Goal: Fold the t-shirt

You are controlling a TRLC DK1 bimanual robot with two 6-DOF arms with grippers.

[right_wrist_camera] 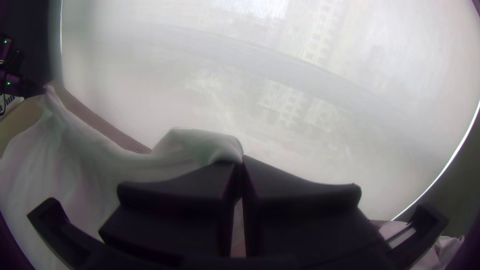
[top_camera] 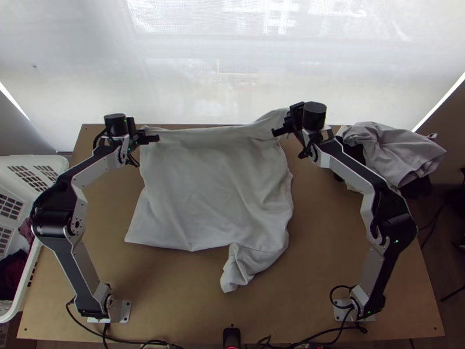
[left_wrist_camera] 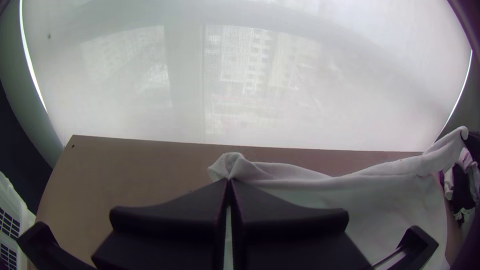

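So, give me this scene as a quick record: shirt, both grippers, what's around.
T-shirt: pale grey-white, mostly spread, a rumpled part jutting from its near edge
Left gripper: shut on the left end of the far edge
Right gripper: shut on the right end of the far edge
Surface: wooden table
Left side: white basket with dark clothes
Far right: heap of clothes

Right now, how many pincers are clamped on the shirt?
2. Left pincer: on the pale shirt, at its upper-left corner in the top view. Right pincer: on cloth at its upper-right end there.
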